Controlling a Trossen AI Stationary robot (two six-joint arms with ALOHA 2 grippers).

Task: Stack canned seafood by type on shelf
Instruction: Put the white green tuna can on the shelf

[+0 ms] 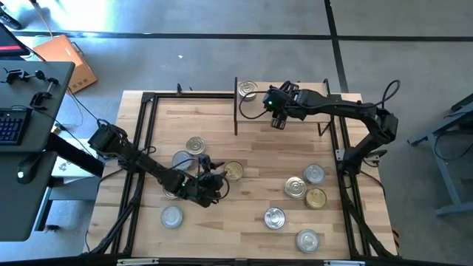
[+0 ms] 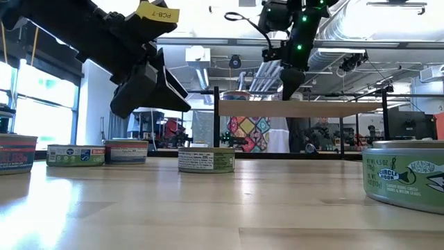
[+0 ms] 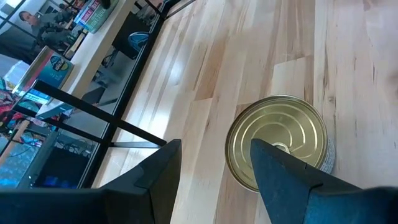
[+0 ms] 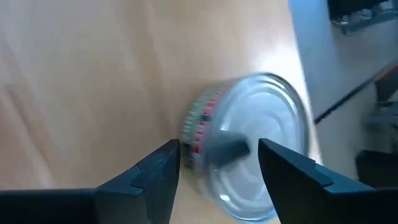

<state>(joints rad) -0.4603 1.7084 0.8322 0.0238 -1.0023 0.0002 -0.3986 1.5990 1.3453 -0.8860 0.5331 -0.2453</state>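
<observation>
A silver tin [image 1: 247, 90] with a red and green label [image 4: 249, 146] stands upright on the shelf [image 1: 255, 114] near its far left corner. My right gripper [image 1: 278, 120] hangs open just above the shelf top [image 2: 333, 109]. The tin lies beyond its fingertips [image 4: 217, 149] and looks wider than the gap. My left gripper [image 1: 212, 181] hovers open above the table, left of a gold-lidded tin [image 1: 233, 171]. In the left wrist view one of its fingers [image 3: 280, 168] covers the near part of that tin [image 3: 280, 134]; the other stands over bare wood.
More tins stand on the table: silver ones [image 1: 196, 144], [image 1: 172, 216] at the left, and several [image 1: 295, 186] with one gold [image 1: 316, 197] at the right front. Black frame rails [image 1: 144, 133] run along the table's edges. A desk with a keyboard [image 1: 11, 125] stands off to the left.
</observation>
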